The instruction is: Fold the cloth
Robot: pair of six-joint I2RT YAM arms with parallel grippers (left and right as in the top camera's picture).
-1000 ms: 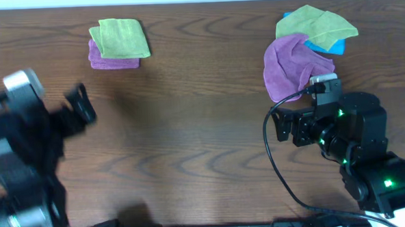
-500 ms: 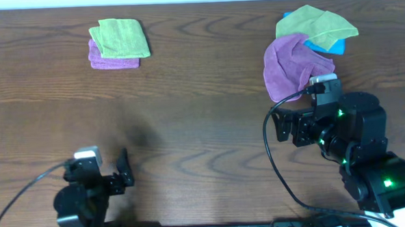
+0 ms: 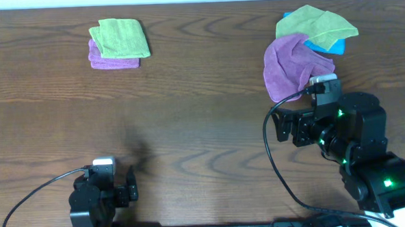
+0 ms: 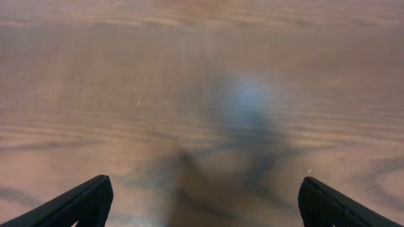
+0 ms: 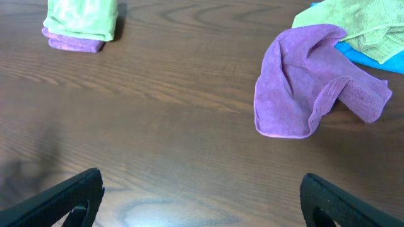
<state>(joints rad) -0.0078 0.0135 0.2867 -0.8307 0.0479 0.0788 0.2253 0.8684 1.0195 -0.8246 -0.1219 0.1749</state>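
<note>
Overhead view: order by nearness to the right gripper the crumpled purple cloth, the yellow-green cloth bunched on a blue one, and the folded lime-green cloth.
From the right gripper:
1. Crumpled purple microfibre cloth, just beyond it.
2. Bunched yellow-green cloth, back right.
3. Folded lime-green cloth, back left.

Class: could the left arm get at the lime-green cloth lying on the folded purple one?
Probably yes: only bare table lies between the left gripper and the cloth, uncovered atop the purple cloth, though far off.
</note>
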